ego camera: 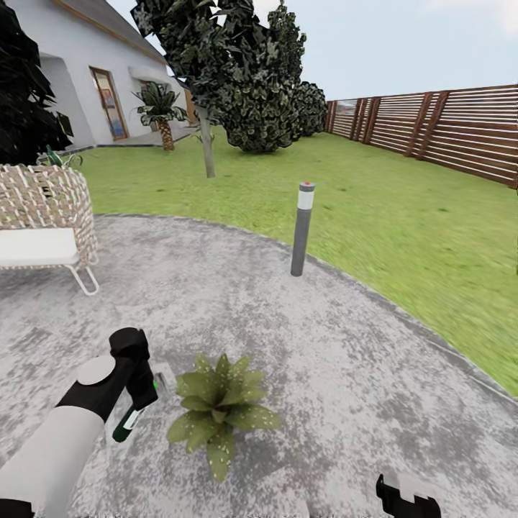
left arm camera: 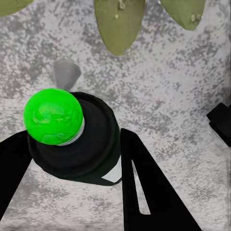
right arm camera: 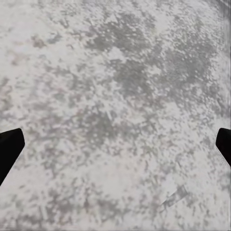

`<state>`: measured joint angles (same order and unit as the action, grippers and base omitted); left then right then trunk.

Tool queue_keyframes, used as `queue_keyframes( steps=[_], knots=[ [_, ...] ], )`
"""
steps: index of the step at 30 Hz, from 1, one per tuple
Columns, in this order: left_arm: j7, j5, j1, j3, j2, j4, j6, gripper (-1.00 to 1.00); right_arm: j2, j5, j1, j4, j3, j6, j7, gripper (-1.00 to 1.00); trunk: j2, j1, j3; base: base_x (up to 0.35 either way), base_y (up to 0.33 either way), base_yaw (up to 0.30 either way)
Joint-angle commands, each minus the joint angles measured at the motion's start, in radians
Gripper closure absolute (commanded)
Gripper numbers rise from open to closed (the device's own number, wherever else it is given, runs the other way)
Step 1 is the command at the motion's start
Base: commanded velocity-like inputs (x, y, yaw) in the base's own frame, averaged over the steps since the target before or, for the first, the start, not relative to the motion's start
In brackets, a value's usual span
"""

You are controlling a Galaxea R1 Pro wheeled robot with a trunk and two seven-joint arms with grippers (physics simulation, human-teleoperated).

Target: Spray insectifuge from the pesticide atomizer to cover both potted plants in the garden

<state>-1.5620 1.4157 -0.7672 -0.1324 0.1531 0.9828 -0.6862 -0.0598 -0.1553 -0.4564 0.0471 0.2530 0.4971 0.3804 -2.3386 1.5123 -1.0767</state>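
Note:
My left gripper (ego camera: 141, 394) is shut on the pesticide atomizer (ego camera: 128, 423), whose dark green end with a white band hangs below the fingers. In the left wrist view the atomizer (left arm camera: 72, 139) shows a bright green round cap and black body between my two black fingers (left arm camera: 144, 187). A pale grey cone (left arm camera: 65, 73) stands just beyond it, towards olive leaves (left arm camera: 119, 24). One potted plant (ego camera: 219, 406), a low speckled rosette, sits on the grey patio just right of that gripper. My right gripper (ego camera: 406, 496) hangs low at the bottom right, open over bare paving (right arm camera: 115, 120).
A grey bollard light (ego camera: 303, 229) stands at the patio edge beyond the plant. A wicker chair (ego camera: 44, 216) is at the left. Lawn (ego camera: 403, 216), a slim tree trunk (ego camera: 208, 147), dark shrubs, a slatted fence (ego camera: 446, 129) and the house lie further off.

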Motion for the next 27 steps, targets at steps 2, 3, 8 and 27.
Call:
queue_keyframes(
  steps=[2, 3, 8, 27],
  knots=[
    [-0.009, 0.008, -0.001, -0.003, 0.004, 0.001, -0.010, 1.00, 0.001, -0.010, -0.001, -0.001, 0.007, 0.002, 0.003, -1.00, 0.000, -0.001, -0.001, -0.209, -0.234, 0.126],
    [-0.009, 0.008, -0.002, -0.003, 0.005, 0.002, -0.010, 1.00, 0.001, -0.010, -0.001, -0.001, 0.007, 0.002, 0.003, -1.00, 0.000, -0.001, -0.001, -0.241, -0.214, 0.225],
    [-0.009, 0.007, -0.027, -0.003, 0.002, 0.001, -0.010, 1.00, 0.003, -0.010, -0.001, -0.001, 0.007, 0.002, 0.003, -1.00, 0.000, -0.001, -0.001, -0.266, -0.202, 0.269],
    [-0.009, 0.082, -0.057, -0.073, -0.033, -0.004, -0.010, 1.00, 0.006, -0.010, -0.001, -0.002, 0.007, 0.002, 0.003, -1.00, 0.000, -0.001, -0.001, 0.106, -0.177, 0.121]
  ],
)
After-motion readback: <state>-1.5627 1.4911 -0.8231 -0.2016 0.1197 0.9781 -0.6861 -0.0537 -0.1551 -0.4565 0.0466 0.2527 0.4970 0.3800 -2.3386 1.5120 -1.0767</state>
